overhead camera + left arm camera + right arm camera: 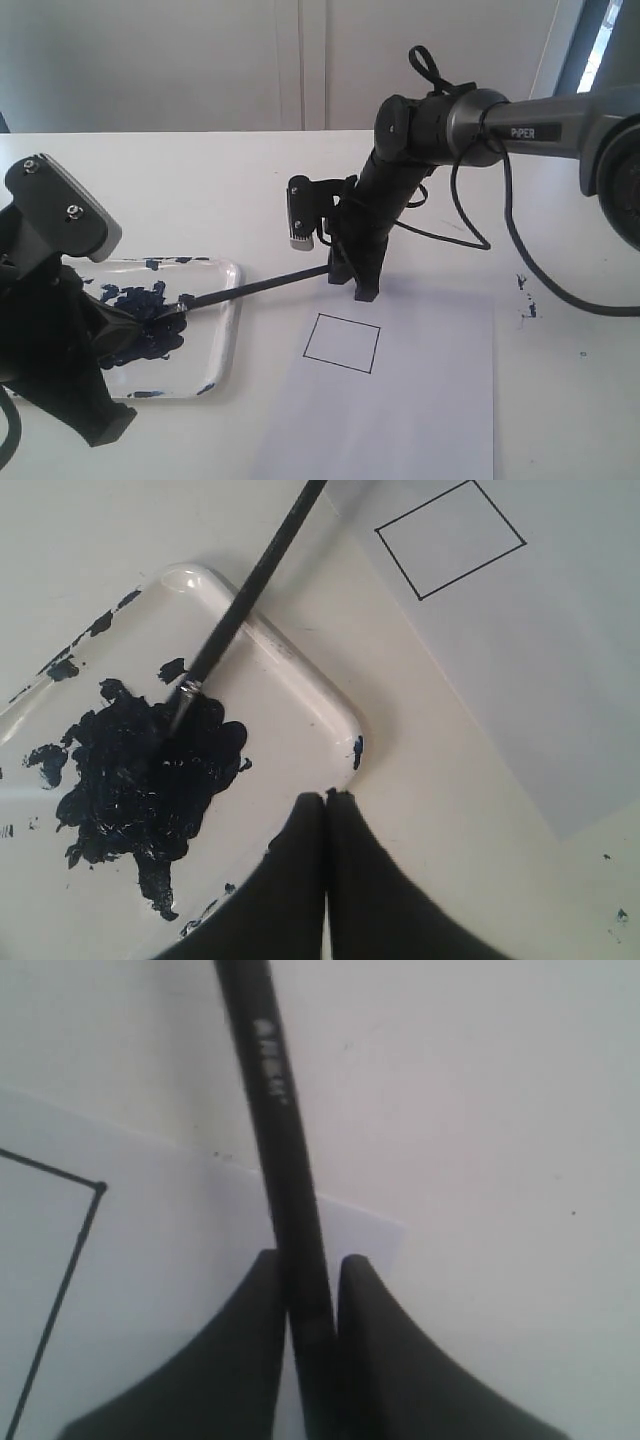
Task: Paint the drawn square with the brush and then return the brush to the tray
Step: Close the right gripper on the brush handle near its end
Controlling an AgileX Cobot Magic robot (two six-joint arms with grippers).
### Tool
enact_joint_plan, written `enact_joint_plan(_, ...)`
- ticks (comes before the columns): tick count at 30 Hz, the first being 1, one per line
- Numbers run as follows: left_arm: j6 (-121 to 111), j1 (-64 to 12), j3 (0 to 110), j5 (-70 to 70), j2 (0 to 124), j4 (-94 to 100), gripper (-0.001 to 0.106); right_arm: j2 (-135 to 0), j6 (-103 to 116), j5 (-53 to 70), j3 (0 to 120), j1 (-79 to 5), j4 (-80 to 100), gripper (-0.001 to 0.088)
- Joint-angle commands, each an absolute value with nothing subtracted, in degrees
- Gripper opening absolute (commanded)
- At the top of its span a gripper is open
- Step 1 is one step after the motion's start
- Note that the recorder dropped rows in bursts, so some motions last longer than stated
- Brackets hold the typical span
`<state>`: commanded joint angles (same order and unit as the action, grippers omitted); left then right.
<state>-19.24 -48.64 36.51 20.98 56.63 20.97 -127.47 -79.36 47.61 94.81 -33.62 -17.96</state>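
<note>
The white table is being shared by two arms. A paper sheet is lying at five o'clock in the exterior view, and the clear tray at eight o'clock, just beside the sheet's edge. The left claw is being held above the tray's near corner with its jaws pressed together on nothing. The right claw is being held still at twelve o'clock of the square, which is showing clean white inside its lines.

The brush is being propped across the tray's rim. Its tip is sitting in the dark blue paint blob, and its handle is running toward three o'clock into the right claw. In the right wrist view the jaws are standing narrowly apart with the handle between them. Whether the pads are already gripping it is hard to tell.

The step in hand is judged to be the pick-up. The jaws are best closed squarely across the handle, and the brush lifted clear of the rim before it is swung over, so that the tray is not being dragged.

Paint specks are dotting the table at three o'clock, well apart from the square. The loaded tip is likely to drip over the bare paper on the way.
</note>
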Motion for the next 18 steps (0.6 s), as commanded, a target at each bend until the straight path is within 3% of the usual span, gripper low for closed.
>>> enact_joint_plan(12,-19.24,-48.64,36.51,20.98,56.63,21.09,0.000,-126.69,-79.36,50.66,96.26,-33.62,-17.96,-0.0001)
enact_joint_plan(18,-19.24,-48.64,36.51,20.65,56.63,21.20,0.000,-122.89,-79.36,53.13,96.51,-33.75,-18.08,0.0000)
